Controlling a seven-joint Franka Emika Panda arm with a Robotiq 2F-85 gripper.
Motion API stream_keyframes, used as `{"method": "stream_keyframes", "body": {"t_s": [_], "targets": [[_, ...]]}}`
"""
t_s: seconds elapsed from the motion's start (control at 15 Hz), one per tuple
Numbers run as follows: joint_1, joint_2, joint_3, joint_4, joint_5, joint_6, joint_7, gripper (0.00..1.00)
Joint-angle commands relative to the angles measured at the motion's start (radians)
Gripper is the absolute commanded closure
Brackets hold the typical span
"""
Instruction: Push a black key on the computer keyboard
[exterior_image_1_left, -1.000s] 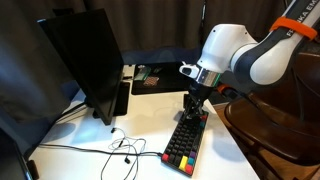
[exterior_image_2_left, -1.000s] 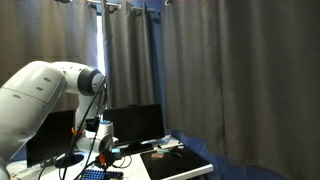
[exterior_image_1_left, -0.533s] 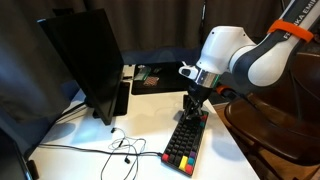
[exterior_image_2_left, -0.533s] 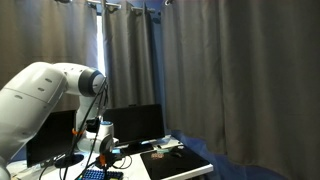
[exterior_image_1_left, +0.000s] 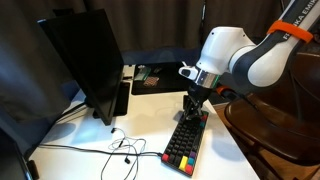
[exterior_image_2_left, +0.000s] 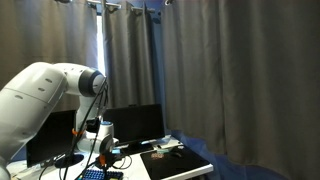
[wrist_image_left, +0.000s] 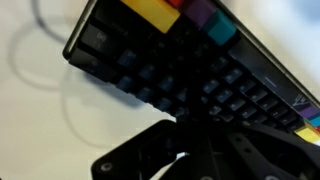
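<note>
Computer keyboard (exterior_image_1_left: 186, 143): compact, mostly black keys, with a strip of red/yellow/green keys along its 6 o'clock end. It lies flat on the white table (exterior_image_1_left: 150, 105), long axis roughly 12 to 6, at about 4 o'clock from the monitor (exterior_image_1_left: 85, 60). My hand (exterior_image_1_left: 193, 112) points straight down over the keyboard's 12 o'clock end. I can't tell whether it touches the keys.

Hand state: shut. The wrist view shows only dark, blurred finger links at 6 o'clock (wrist_image_left: 195, 150), with the tips lost against the black keys.

Views differ:
- Wrist view shows individual keys (wrist_image_left: 170, 70): black rows, then a yellow key (wrist_image_left: 150, 10) and a teal key (wrist_image_left: 222, 30) at 12 to 1 o'clock.
- An exterior view shows the full layout plus loose cables (exterior_image_1_left: 118, 150) at 9 o'clock of the keyboard.
- In an exterior view, only a sliver of the keyboard (exterior_image_2_left: 93, 174) shows at the bottom edge, under my hand (exterior_image_2_left: 103, 152).
</note>
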Motion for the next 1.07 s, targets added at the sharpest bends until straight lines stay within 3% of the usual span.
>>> {"method": "stream_keyframes", "body": {"t_s": [0.0,1.0], "targets": [[0.01,0.029,-0.003,0.025,-0.028,0.002,0.04,1.0],[0.014,0.026,-0.017,0.019,-0.025,-0.014,0.072,1.0]]}}
